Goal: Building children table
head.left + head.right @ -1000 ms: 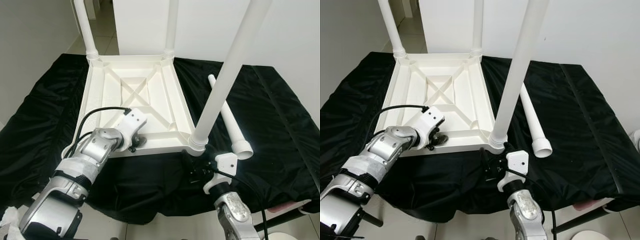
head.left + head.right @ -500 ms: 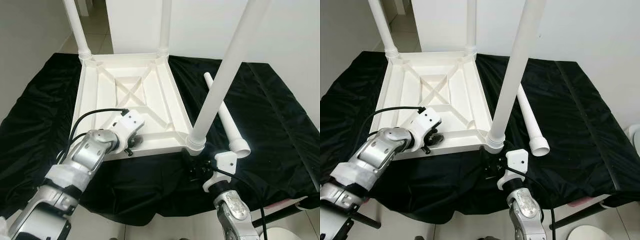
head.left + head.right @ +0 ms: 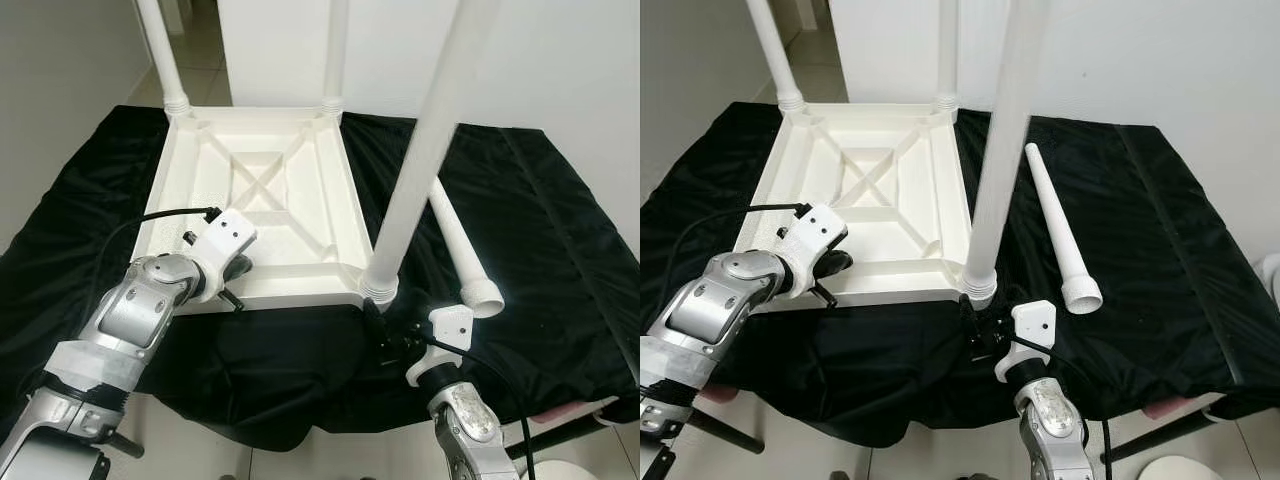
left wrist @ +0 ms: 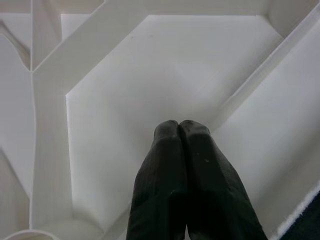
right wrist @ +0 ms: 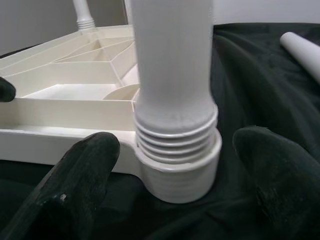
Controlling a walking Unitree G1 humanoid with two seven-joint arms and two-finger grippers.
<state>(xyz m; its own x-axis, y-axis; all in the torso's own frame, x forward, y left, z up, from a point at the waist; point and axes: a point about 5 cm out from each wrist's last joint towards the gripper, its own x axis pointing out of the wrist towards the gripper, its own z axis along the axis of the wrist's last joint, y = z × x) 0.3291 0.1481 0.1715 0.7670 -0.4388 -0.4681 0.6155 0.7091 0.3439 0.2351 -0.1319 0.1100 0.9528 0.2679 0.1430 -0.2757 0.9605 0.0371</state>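
Observation:
A white children's table top (image 3: 172, 192) lies upside down on black cloth. Three white legs stand in its corners: far left (image 3: 160, 50), far right (image 3: 335, 60) and near right (image 3: 415, 180). A fourth leg (image 3: 458, 250) lies loose on the cloth to the right. My left gripper (image 3: 236, 277) is over the near left part of the table's underside, its fingers (image 4: 165, 165) pressed shut with nothing between them. My right gripper (image 5: 177, 145) is open, one finger on each side of the threaded base of the near right leg (image 5: 175, 100).
The black cloth (image 3: 540, 220) covers a low platform whose near edge is just in front of me. White walls rise behind and to the left. Tiled floor (image 3: 200, 70) runs off at the back left. A pale object (image 3: 1170, 408) pokes out under the cloth at the near right.
The camera has shifted a little. My left gripper has slid left along the table's near rim, towards the near left corner. My right gripper stays at the near right leg's base.

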